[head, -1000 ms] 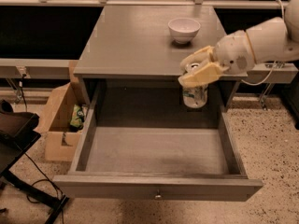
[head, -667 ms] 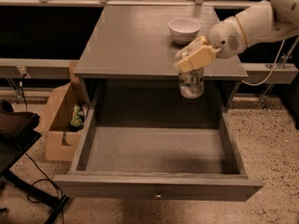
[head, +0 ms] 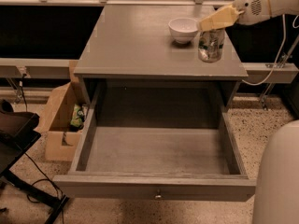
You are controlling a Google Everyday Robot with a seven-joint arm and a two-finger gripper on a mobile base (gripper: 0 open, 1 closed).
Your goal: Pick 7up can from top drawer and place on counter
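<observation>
The 7up can (head: 210, 47), silvery with green markings, is upright over the right part of the counter (head: 135, 41), just right of the white bowl. I cannot tell whether its base touches the slab. My gripper (head: 211, 25), with yellow fingers (head: 219, 17), comes in from the upper right and is shut on the can's top. The top drawer (head: 154, 155) is pulled fully open below the counter and holds nothing; its small knob (head: 158, 196) shows on the front panel.
A white ceramic bowl (head: 183, 29) stands on the counter close to the can's left. A cardboard box (head: 58, 120) with a green packet (head: 77, 115) sits on the floor at left. A dark stand (head: 18, 134) is at far left. My white body (head: 280, 176) fills the lower right.
My gripper has lifted the can up out of the drawer area and carried it back over the counter's right side, beside the bowl.
</observation>
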